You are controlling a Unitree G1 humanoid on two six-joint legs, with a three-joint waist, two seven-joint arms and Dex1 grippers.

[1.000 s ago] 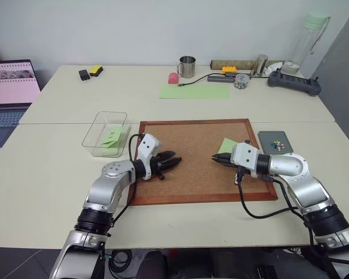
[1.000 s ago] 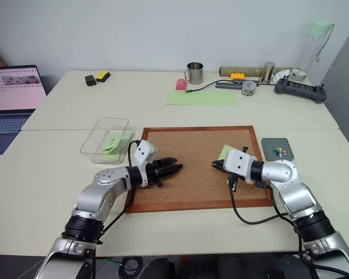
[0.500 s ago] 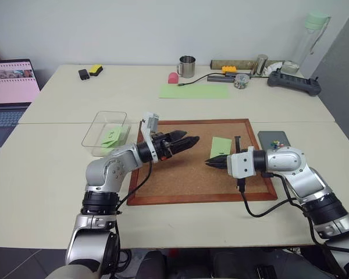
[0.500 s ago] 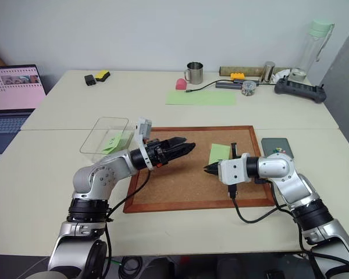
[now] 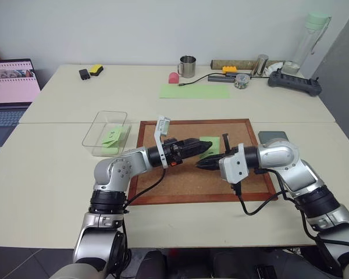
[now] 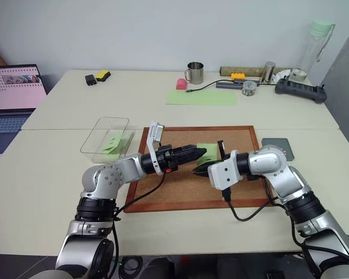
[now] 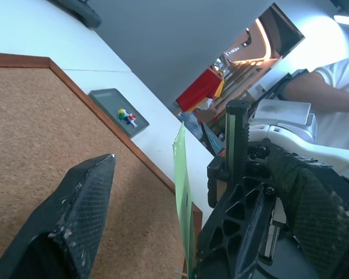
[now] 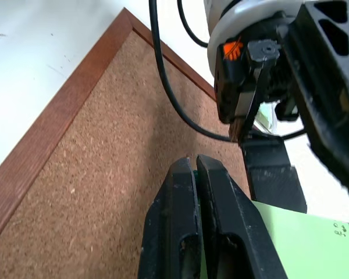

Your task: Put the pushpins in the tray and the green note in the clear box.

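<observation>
Overhead, above the corkboard on the pale table, right fingers pinch the green note; left fingers spread.

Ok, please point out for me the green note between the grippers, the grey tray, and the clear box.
green note [image 6: 207,150], right eye view, on its flat green face.
grey tray [image 7: 107,100], left wrist view, on a bare part of its floor.
clear box [image 5: 100,126], left eye view, on its bare transparent floor.

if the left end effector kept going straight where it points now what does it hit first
Most likely the green note pinched in the shut right end effector, which stands edge-on between the left end effector's open fingers. Depth is hard to judge.
</observation>
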